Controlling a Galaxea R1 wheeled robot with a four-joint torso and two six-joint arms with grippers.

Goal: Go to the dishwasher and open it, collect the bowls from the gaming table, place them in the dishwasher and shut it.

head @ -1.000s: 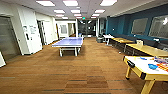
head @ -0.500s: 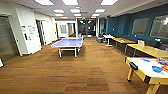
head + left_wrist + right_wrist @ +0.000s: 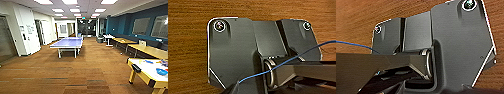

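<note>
Brown wood-patterned carpet [image 3: 82, 72] runs the length of a long room. The gaming table [image 3: 150, 72], white-topped with a pale yellow edge, stands at the right foreground; a blue mallet [image 3: 162, 72] lies on its tabletop near the right edge, with smaller blue items behind it. A blue ping-pong table [image 3: 68, 43] stands mid-room, well apart. Yellow-topped tables [image 3: 147, 50] line the teal wall. Whether either end effector is spread or pressed together, I cannot tell.
</note>
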